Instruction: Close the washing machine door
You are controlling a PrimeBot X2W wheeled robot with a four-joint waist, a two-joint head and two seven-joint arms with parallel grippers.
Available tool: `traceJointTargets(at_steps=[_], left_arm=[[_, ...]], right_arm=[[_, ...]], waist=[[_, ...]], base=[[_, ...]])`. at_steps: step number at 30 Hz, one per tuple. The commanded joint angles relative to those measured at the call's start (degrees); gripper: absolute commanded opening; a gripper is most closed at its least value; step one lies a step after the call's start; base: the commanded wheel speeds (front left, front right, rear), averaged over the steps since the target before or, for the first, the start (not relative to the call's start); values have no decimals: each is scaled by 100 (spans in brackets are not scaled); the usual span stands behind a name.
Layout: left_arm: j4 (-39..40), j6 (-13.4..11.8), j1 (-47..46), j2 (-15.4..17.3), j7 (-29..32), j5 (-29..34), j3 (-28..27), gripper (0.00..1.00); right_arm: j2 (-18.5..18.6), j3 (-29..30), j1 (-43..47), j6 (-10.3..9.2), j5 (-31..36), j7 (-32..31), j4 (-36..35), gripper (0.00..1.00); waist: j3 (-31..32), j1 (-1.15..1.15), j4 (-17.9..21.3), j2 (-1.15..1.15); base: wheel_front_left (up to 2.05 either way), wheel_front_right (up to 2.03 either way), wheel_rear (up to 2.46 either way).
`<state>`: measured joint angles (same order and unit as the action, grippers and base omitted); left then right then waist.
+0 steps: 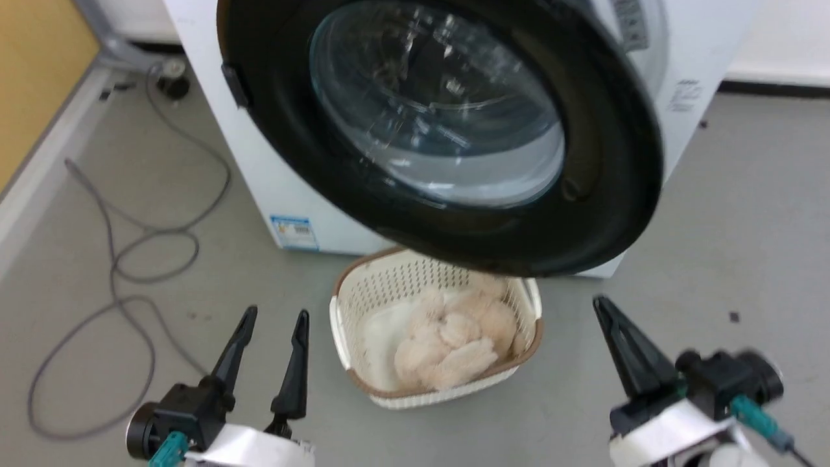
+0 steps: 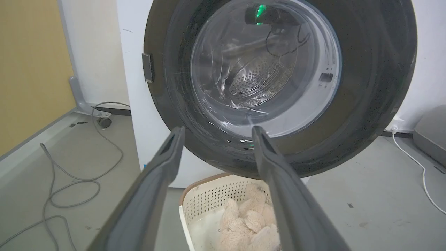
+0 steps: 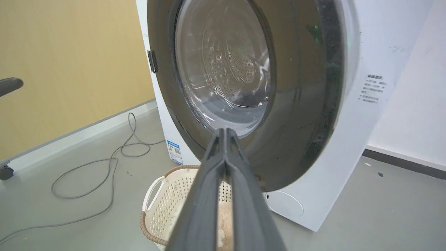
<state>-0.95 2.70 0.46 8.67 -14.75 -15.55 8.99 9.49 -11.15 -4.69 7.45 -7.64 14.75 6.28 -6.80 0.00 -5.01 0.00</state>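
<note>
A: Door status?

B: The washing machine door (image 1: 603, 162) is open, swung out from the front of the washing machine (image 1: 259, 168). Hinge side is on the robot's left, latch edge on its right. In head view its lower rim hangs over the far edge of a cream basket (image 1: 363, 285) on the floor.

A: Grippers?

B: L gripper (image 1: 276, 313): fingers apart, nothing btwn them. R gripper (image 3: 225, 130): fingers pressed together, nothing held. Both sit low in head view, one either side of the basket, apart from the door.

A: Wrist cams?

B: Both look up at the door's glass. The perforated steel drum (image 2: 258, 80) shows thru it.

A: Anything else?

B: Fluffy beige stuff (image 1: 454, 344) in the basket. Blue label (image 1: 295, 232) low on the machine front. Grey cable (image 1: 130, 259) looped on the floor to the machine's left.
</note>
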Motion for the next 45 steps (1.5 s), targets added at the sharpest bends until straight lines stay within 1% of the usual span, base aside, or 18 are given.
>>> traceJointTargets(at_steps=[1, 5, 9, 15, 20, 27, 34, 36, 39, 45], left_arm=[[22, 31, -128, -46, -25, 56, -22, 100], [-4, 149, -329, -156, -25, 121, -49, 100], [-32, 239, -541, -252, -25, 196, -62, 100], [-35, 323, -774, -381, -25, 265, -112, 100], [-65, 382, -921, -461, -25, 278, -133, 100], [-79, 433, -1088, -524, -25, 300, -144, 100], [-69, 456, -1246, -556, -25, 315, -165, 100], [-77, 459, -1277, -561, -25, 322, -164, 100], [-97, 464, -1300, -567, -25, 329, -173, 100], [-141, 469, -1295, -575, -25, 338, -188, 100]], right_arm=[[117, -81, -211, 3, -38, 18, 18, 0], [548, -290, -781, 3, -215, -126, 46, 0], [1088, -459, -1427, 3, -561, -396, 107, 0], [1734, -346, -2258, 3, -1093, -701, 356, 0], [2056, -218, -2773, 3, -1359, -856, 808, 0], [2195, -68, -3459, 3, -1502, -1108, 1318, 0], [2189, 268, -4204, 3, -1559, -1392, 1795, 0], [2139, 415, -4375, 3, -1567, -1435, 2002, 0], [1947, 672, -4553, 3, -1596, -1486, 2293, 0], [1796, 803, -4661, 3, -1416, -1412, 2586, 0]], waist=[[-222, 0, -137, 0], [-551, 0, -314, 0], [-855, 0, -473, 0], [-1200, 0, -696, 0], [-1406, 0, -833, 0], [-1676, 0, -964, 0], [-1901, 0, -1036, 0], [-1928, 0, -1046, 0], [-1937, 0, -1046, 0], [-1868, 0, -1019, 0]], base=[[0, 0, 0], [0, 0, 0], [0, 0, 0], [0, 0, 0], [0, 0, 0], [0, 0, 0], [0, 0, 0], [0, 0, 0], [0, 0, 0], [0, 0, 0]])
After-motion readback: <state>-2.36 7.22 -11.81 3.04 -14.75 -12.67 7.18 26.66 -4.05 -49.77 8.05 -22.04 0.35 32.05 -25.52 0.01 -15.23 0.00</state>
